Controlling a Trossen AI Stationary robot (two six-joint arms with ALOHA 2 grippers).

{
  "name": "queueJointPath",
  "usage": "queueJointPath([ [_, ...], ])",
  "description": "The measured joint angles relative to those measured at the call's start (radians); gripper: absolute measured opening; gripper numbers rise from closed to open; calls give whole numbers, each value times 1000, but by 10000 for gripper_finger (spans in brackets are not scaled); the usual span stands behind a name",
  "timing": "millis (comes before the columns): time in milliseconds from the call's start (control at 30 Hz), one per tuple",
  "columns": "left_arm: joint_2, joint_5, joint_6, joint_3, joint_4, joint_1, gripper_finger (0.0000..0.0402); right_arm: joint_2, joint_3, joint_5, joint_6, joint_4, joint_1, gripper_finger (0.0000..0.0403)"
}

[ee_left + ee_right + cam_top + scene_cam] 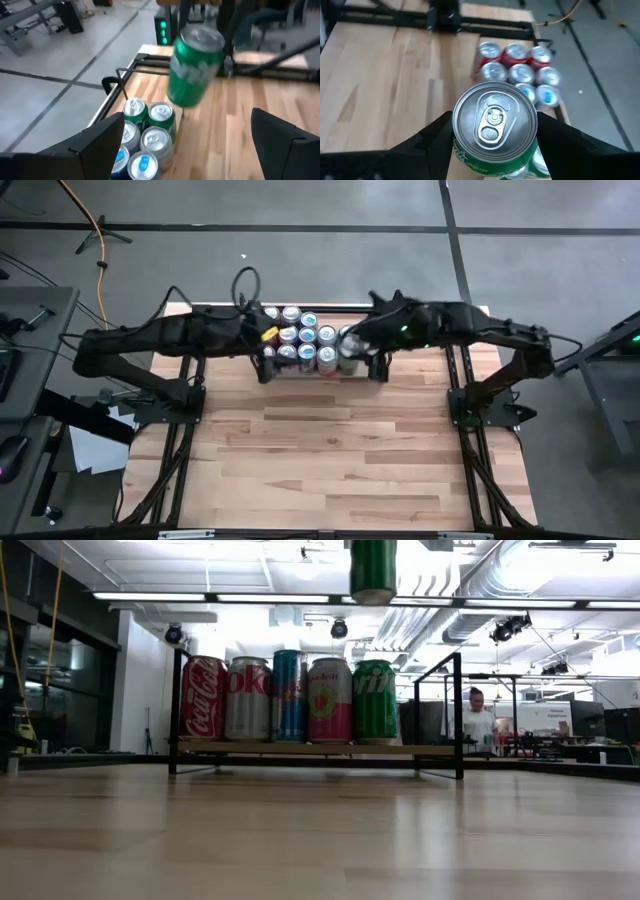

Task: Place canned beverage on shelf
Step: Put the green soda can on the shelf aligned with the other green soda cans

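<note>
above black wire shelf [440, 710]: right tool [495, 132] clamps smooth green can [495, 125]; left tool [187, 145] wide.

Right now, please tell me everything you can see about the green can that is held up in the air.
The green can is a metal beverage can with green sides bearing pale lettering and a silver top whose pull tab is unopened. The right gripper holds it upright, fingers pressing on opposite sides below the rim. It hangs above the shelf, over the end where other green cans stand, touching none of them. In the left wrist view it looks slightly tilted and blurred.
</note>
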Motion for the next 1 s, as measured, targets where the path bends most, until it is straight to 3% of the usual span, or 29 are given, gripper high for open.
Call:
queueJointPath([
  [200,-183,-17,-155,-269,203,0,335,-63,1,9,-1,1,-103,234],
  [367,-293,-48,-262,-393,312,-12,335,-80,-43,-63,-23,28,-235,234],
  [667,-359,-125,-285,-420,359,-53,335,-45,-228,-170,-162,300,-473,234],
  [833,-367,-136,-301,-420,376,-71,335,47,-208,-287,-257,302,-555,234],
  [1000,-367,-108,-353,-420,422,-95,335,125,-180,-474,-357,299,-611,234],
])
